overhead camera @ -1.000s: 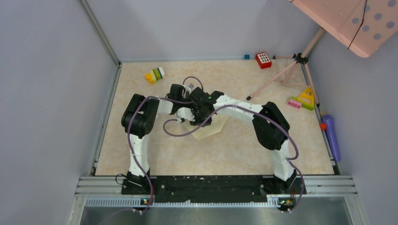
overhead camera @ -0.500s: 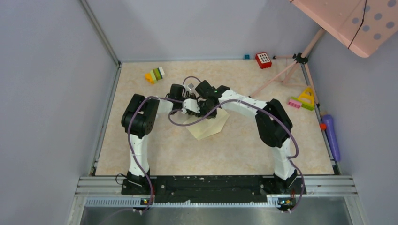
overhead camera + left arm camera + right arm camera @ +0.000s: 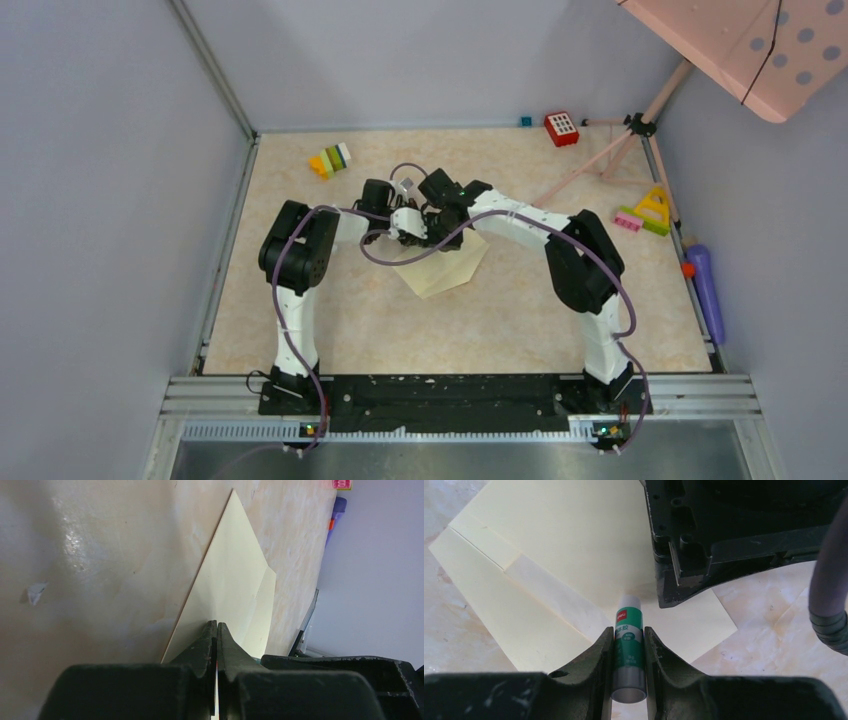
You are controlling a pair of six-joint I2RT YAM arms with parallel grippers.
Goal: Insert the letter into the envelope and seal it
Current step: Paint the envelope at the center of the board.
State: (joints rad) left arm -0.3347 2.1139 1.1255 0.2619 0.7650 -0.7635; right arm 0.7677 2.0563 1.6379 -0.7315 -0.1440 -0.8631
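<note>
The pale yellow envelope [image 3: 447, 270] lies flat mid-table, its flap [image 3: 499, 580] folded out open. The letter is out of view. My right gripper [image 3: 629, 629] is shut on a green and white glue stick [image 3: 629, 645], whose tip touches the envelope [image 3: 549, 535] near the flap crease. My left gripper [image 3: 216, 624] is shut, its tips down on the envelope's [image 3: 235, 575] edge; I cannot tell if paper is pinched between them. In the top view both grippers, the left [image 3: 406, 228] and the right [image 3: 432, 222], meet at the envelope's far edge.
Coloured toy blocks [image 3: 330, 160] lie at the back left and a red block [image 3: 561, 128] at the back. A pink tripod [image 3: 630, 140], yellow and pink toys [image 3: 648, 212] and a purple object [image 3: 705, 290] stand on the right. A paper scrap [image 3: 36, 591] lies on the table.
My right gripper with the glue stick has moved from over the envelope's middle toward its far edge, uncovering more of the envelope. The left gripper has barely moved.
</note>
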